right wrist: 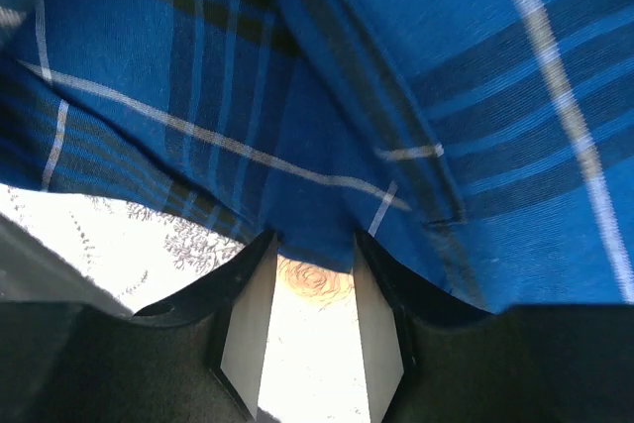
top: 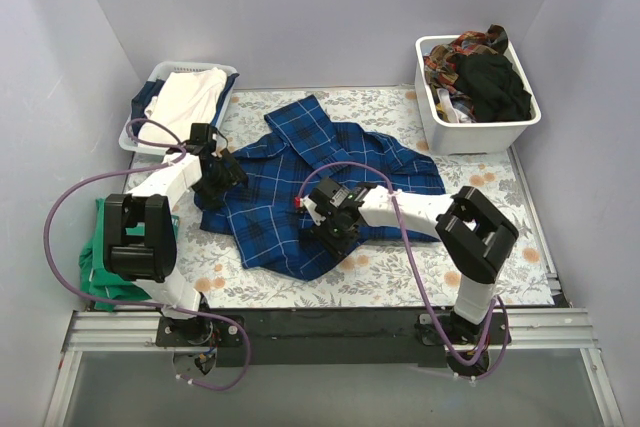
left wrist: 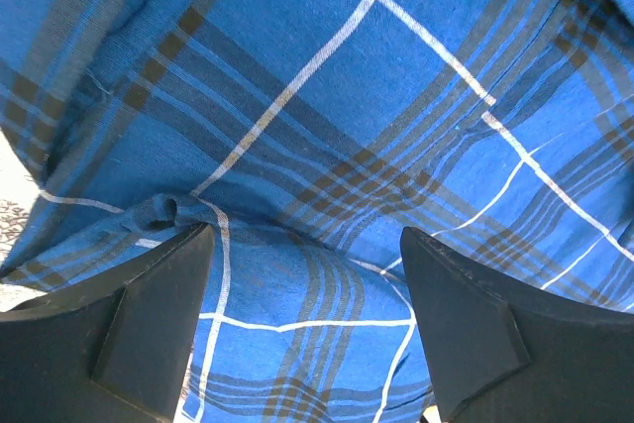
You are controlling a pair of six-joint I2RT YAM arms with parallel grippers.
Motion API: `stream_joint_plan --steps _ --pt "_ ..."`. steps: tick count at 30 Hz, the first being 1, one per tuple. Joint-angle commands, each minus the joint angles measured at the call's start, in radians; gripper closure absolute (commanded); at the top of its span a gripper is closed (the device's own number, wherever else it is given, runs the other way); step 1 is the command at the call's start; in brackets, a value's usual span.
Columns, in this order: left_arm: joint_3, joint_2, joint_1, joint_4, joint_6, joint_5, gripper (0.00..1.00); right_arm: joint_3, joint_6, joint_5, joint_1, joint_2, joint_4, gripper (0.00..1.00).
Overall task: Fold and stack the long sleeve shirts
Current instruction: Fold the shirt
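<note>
Hovering our left gripper with its jaws wide apart over a ridge of cloth, we are poising our right gripper, part open and empty, at the near hem. We are judging the plaid shirt light, limp and quick to bunch, best pinched at hems or shoulder seams. It is sprawling crumpled across the middle of the desk, under the 2 grippers.

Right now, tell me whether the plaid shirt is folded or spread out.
Spread, not folded: the plaid shirt lies rumpled and loose across the table cloth.
</note>
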Motion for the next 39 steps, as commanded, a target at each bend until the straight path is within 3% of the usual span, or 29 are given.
stream_joint_plan --steps 1,6,10,12,13,14,22,26,31,39 --pt "0.044 -0.023 -0.001 0.009 0.005 -0.048 0.23 0.044 -0.023 0.042 0.000 0.021 0.048 0.54" --pt "0.049 -0.017 -0.001 0.006 0.003 -0.049 0.23 0.012 -0.024 0.030 -0.002 0.076 0.045 0.58" --pt "0.056 -0.008 -0.001 0.008 0.006 -0.057 0.23 -0.066 -0.024 0.025 -0.002 0.037 0.042 0.81" --pt "0.058 0.002 -0.001 0.009 0.006 -0.060 0.23 -0.097 -0.030 0.026 -0.002 -0.003 0.040 0.88" --pt "0.056 0.003 -0.001 0.012 0.006 -0.060 0.23 -0.124 -0.032 0.020 -0.002 -0.014 0.039 0.97" --pt "0.056 0.006 -0.001 0.011 0.005 -0.061 0.23 -0.129 -0.030 0.016 -0.002 -0.035 0.034 0.99" --pt "0.056 0.014 -0.001 0.009 0.008 -0.084 0.23 -0.050 -0.041 -0.044 0.039 -0.158 -0.095 0.99" --pt "0.070 0.018 -0.001 -0.005 0.016 -0.089 0.23 0.116 -0.104 -0.104 0.058 -0.203 -0.237 0.99" --pt "0.076 0.025 -0.001 -0.011 0.026 -0.100 0.23 0.289 -0.127 -0.093 0.058 -0.261 -0.274 0.99" --pt "0.056 0.017 -0.001 -0.012 0.026 -0.112 0.23 0.462 -0.004 0.248 0.012 -0.269 -0.238 0.99"
